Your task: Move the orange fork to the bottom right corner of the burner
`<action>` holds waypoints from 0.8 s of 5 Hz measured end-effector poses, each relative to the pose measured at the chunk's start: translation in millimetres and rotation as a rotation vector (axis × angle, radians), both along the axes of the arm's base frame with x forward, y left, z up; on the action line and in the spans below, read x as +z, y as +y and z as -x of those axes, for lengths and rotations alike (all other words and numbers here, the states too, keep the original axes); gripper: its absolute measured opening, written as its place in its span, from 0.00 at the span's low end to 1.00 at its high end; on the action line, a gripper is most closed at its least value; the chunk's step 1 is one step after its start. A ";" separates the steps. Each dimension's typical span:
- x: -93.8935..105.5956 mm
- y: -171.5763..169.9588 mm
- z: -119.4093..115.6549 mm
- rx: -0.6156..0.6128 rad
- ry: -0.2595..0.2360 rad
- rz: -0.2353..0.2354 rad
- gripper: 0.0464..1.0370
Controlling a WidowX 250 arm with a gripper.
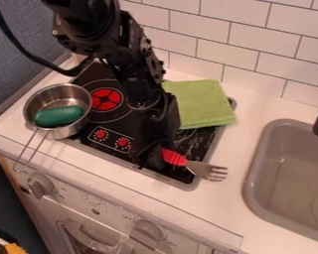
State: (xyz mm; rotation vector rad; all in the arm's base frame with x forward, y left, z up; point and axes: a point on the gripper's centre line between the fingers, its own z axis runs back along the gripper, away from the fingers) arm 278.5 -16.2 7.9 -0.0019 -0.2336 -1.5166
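The black gripper [149, 149] hangs low over the front part of the black burner plate [182, 176], right of the two red knobs. Just to its right lies the fork [174, 157], with a red-orange handle and a metal head. The handle's left end is hidden behind the gripper, and whether the two touch is unclear. The fork points right and slightly toward the front, its tines reaching past the plate's right edge over the white counter.
A metal pot [75, 130] holding a green oval object [58, 116] sits on the plate's left side, handle toward the front. A green cloth [200, 104] covers the back right. The grey sink [257, 171] is at right, a tiled wall [248, 47] behind.
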 end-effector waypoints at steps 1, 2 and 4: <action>-0.1 4.0 -3.0 0.067 -0.015 -0.043 0.73; 1.7 6.2 -2.3 0.094 -0.034 -0.051 0.95; 18.8 1.6 2.8 0.067 -0.029 -0.002 0.96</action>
